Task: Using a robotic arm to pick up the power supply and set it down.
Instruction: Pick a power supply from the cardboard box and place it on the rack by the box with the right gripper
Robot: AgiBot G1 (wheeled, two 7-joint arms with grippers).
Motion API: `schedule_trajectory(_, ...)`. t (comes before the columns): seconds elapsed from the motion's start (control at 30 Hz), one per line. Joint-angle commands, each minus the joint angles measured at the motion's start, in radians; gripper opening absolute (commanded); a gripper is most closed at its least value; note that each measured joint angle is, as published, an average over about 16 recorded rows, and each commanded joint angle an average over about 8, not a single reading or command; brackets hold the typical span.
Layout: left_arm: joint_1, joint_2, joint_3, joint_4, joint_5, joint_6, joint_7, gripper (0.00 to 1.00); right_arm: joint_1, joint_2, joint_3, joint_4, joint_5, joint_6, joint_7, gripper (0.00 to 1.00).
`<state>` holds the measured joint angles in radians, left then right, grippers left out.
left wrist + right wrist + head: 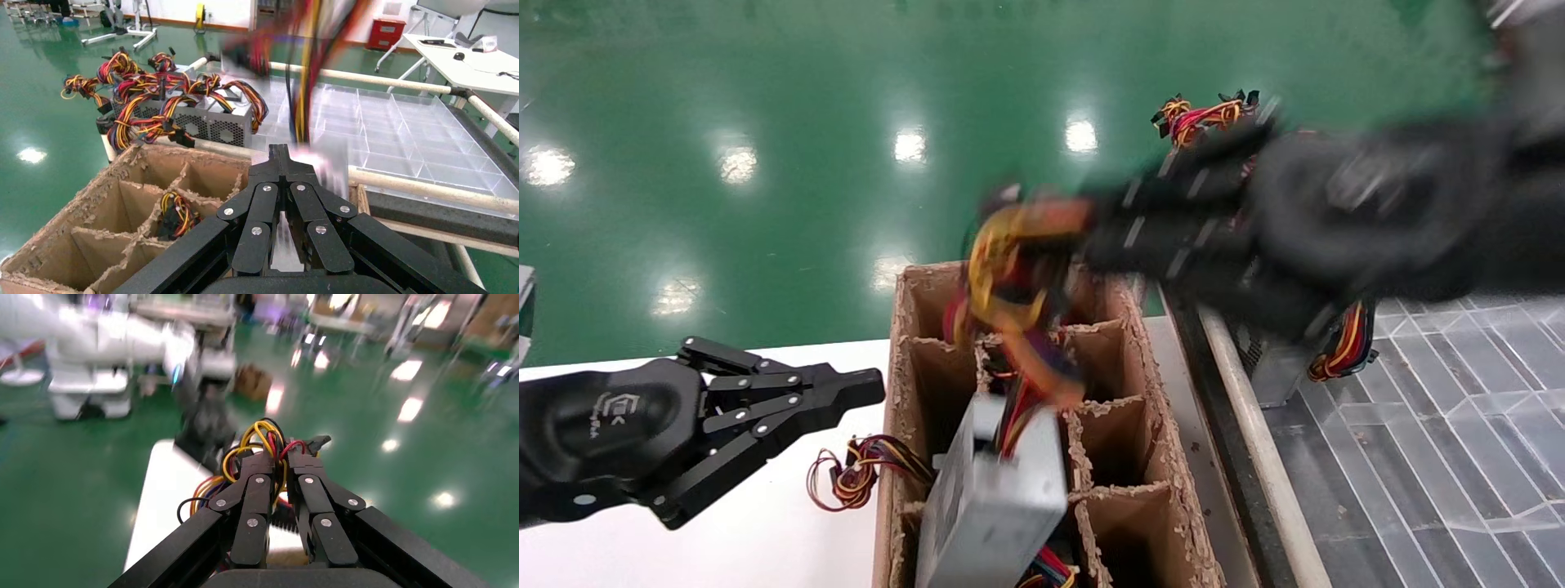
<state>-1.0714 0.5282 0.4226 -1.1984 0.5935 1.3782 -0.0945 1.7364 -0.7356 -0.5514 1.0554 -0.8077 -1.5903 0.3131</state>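
Observation:
The power supply (1001,506), a plain silver-grey box, hangs tilted over the cardboard box (1144,367) by its wires (1009,278). My right gripper (1083,233) is shut on that bundle of red, yellow and dark wires (269,438) above the box, and it is blurred in the head view. In the right wrist view the wires pass between the fingertips of the right gripper (280,458). My left gripper (874,384) is shut and empty, parked over the white table (764,531) left of the box. The left wrist view shows the left gripper (282,150) with the hanging wires (304,92) beyond it.
The cardboard box (122,177) has paper dividers, and one cell holds wires (174,214). A loose wire loop (854,474) lies beside it on the table. To the right is a clear compartment tray (1418,392) with other power supplies (214,116) at its far end.

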Motion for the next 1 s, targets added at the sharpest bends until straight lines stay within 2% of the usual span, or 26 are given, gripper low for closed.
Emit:
schedule_trajectory(0.03, 0.000, 0.000, 0.000, 0.000, 0.000, 0.000, 0.000, 0.00, 0.032, 0.015, 0.000, -0.032, 0.042, -0.002, -0.007, 0.00)
schedule_trajectory(0.23, 0.000, 0.000, 0.000, 0.000, 0.000, 0.000, 0.000, 0.00, 0.152, 0.056, -0.046, -0.091, 0.078, -0.004, -0.025, 0.00)
schedule_trajectory(0.6, 0.000, 0.000, 0.000, 0.000, 0.000, 0.000, 0.000, 0.00, 0.346, 0.202, -0.194, -0.093, 0.026, -0.007, 0.003, 0.00)
schedule_trajectory(0.77, 0.000, 0.000, 0.000, 0.000, 0.000, 0.000, 0.000, 0.00, 0.390, 0.284, -0.259, -0.075, 0.030, -0.005, 0.039, 0.00)
schedule_trajectory(1.0, 0.000, 0.000, 0.000, 0.000, 0.000, 0.000, 0.000, 0.00, 0.404, 0.399, -0.326, -0.061, 0.050, 0.000, 0.059, 0.00)
